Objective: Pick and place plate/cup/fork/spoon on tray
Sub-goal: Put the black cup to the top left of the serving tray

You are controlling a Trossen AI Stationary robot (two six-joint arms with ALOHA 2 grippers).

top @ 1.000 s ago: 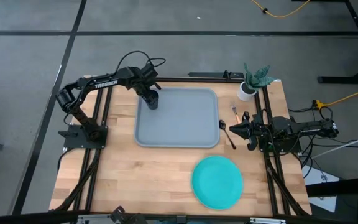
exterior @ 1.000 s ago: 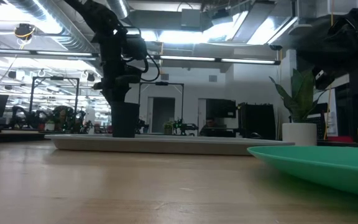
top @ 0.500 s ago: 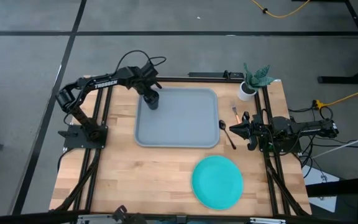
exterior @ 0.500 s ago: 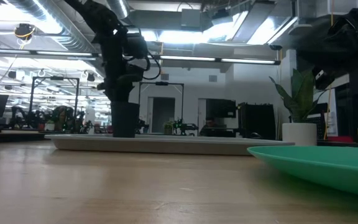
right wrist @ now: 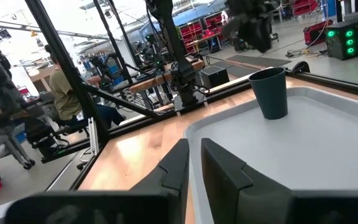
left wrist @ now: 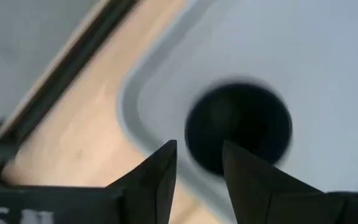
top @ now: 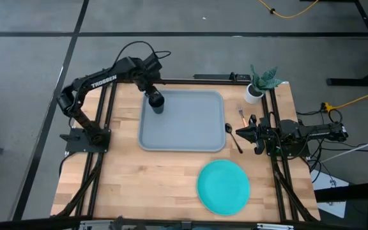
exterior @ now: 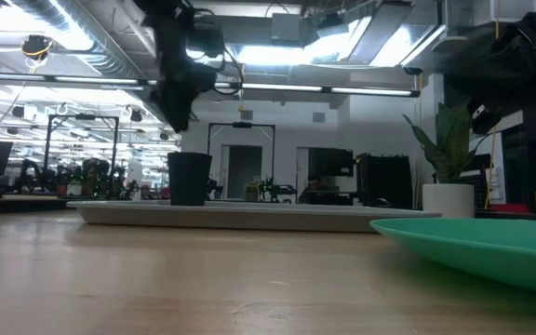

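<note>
The dark cup (top: 156,101) stands upright on its base in the far left corner of the grey-blue tray (top: 190,124). It also shows in the low view (exterior: 190,179) and the left wrist view (left wrist: 238,127). My left gripper (left wrist: 199,162) hangs above the cup, slightly open and empty; the low view shows it well clear of the rim (exterior: 177,116). The teal plate (top: 223,186) lies flat on the table near the front. The orange-handled fork (top: 241,117) and the dark spoon (top: 233,135) lie right of the tray. My right gripper (top: 243,133) waits beside them, slightly open.
A white pot with a green plant (top: 254,92) stands at the table's far right corner. Black frame rails run along both table sides. Bare wood lies in front of the tray and left of the plate. People and benches show in the room behind.
My left gripper has let go of the cup and risen straight up from it, drawing a little toward the table's far left. The cup stays upright in the tray's far left corner.
</note>
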